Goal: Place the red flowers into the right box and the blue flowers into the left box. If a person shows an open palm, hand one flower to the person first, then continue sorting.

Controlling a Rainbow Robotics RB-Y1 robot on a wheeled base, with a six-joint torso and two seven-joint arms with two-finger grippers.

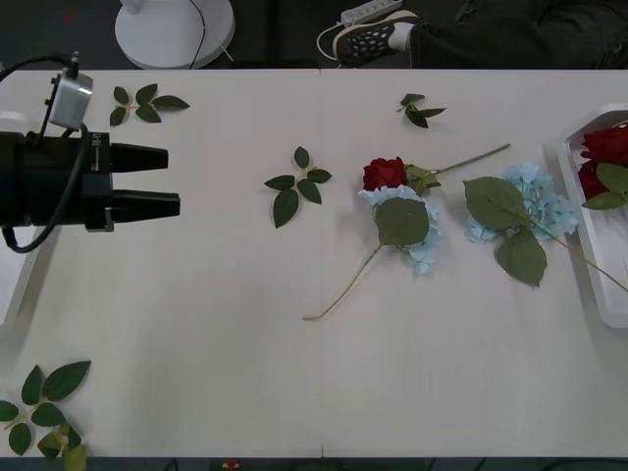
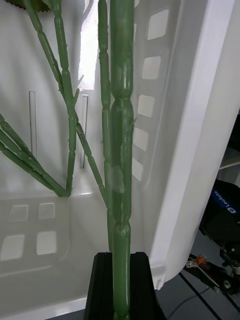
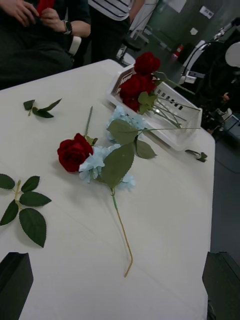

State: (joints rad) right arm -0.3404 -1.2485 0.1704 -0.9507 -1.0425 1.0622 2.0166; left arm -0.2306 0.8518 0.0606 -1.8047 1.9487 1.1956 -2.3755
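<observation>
One red flower (image 1: 385, 174) lies at the table's middle, its bloom against a blue flower (image 1: 407, 221). To their right lies another blue flower (image 1: 535, 201), beside the right box (image 1: 589, 265), which holds red flowers (image 1: 603, 147). My left gripper (image 1: 174, 180) hovers open at the table's left, pointing at them from well away. In its wrist view the red flower (image 3: 74, 151), blue flower (image 3: 107, 160) and right box (image 3: 185, 142) lie ahead. My right gripper (image 2: 125, 257) is above the right box (image 2: 200, 150), shut on a green flower stem (image 2: 121, 125) whose bloom is red. A white rim (image 1: 12, 285) at the left edge may be the left box.
Loose leaf sprigs lie at the far left (image 1: 145, 103), centre (image 1: 297, 184), far middle (image 1: 417, 110) and near-left corner (image 1: 44, 407). A person's sneaker (image 1: 373, 39) and a white round stand (image 1: 175, 29) are beyond the far edge. More stems (image 2: 65, 100) lie in the right box.
</observation>
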